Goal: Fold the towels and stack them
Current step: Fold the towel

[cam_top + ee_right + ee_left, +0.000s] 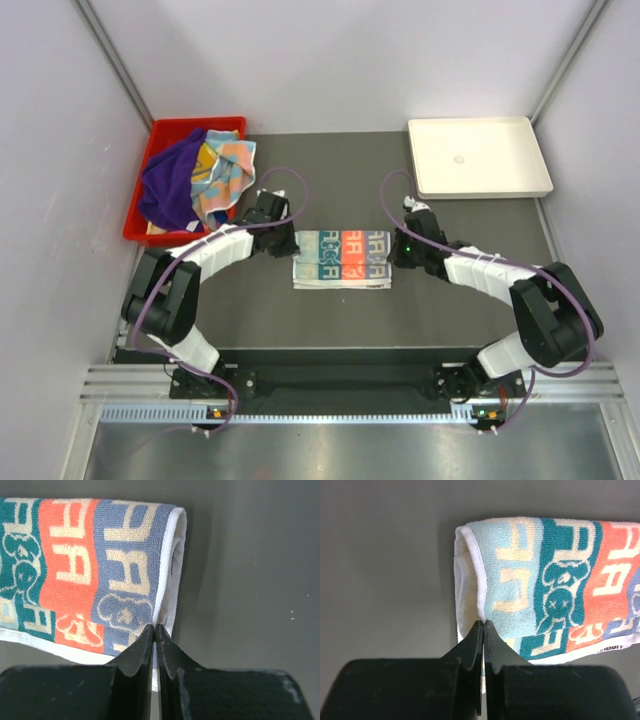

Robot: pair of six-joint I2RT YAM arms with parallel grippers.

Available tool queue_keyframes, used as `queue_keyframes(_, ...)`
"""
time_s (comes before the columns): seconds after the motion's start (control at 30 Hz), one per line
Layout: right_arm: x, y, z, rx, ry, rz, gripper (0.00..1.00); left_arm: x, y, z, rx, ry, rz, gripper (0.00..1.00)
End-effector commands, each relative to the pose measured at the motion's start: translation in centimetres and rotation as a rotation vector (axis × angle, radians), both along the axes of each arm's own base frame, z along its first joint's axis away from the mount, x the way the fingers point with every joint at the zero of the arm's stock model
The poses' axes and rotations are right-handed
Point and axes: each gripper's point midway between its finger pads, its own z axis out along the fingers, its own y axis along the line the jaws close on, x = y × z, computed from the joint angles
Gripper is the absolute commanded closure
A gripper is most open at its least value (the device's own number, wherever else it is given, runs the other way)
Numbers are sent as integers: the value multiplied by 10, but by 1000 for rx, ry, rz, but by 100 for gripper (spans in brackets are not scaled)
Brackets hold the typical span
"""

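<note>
- The desk (250,300) has a dark grey, matte top; the wrist views show it plain, with a few pale specks.
- A pale, bare back wall (330,60) stands behind it.
- A left wall (50,200) and a right wall (610,150), the same pale grey-white, close in the sides.
- Thin grey metal struts run up the corners, one on the left (115,60) and one on the right (570,55).
- A silver metal rail (340,385) crosses the near edge, with a slotted strip (330,412) just in front.
- A brushed metal sheet (340,450) lies nearest, catching a soft glare.
- The light is even and diffuse, and shadows are faint.
</note>
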Motion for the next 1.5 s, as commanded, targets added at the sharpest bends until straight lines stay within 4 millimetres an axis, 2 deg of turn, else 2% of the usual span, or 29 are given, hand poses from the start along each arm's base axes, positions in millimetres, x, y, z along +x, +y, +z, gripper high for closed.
queue_keyframes(0.0,12,7,34,21,-86,9,98,4,-8,23,-32,-38,-29,100)
queue_keyframes(0.3,5,5,56,45,-116,13,98,-3,-7,45,-56,-60,-32,100)
queue_keyframes(0.63,-12,6,60,63,-116,25,98,-21,-4,56,-92,-65,-31,100)
queue_keyframes(0.87,-27,8,54,80,-100,30,98,-42,-1,43,-92,-29,-34,100)
queue_keyframes(1.1,-43,6,32,73,-56,31,98,-60,-1,24,-89,11,-40,100)
queue_keyframes(1.47,-50,4,14,74,-26,19,98,-72,3,-3,-66,59,-32,100)
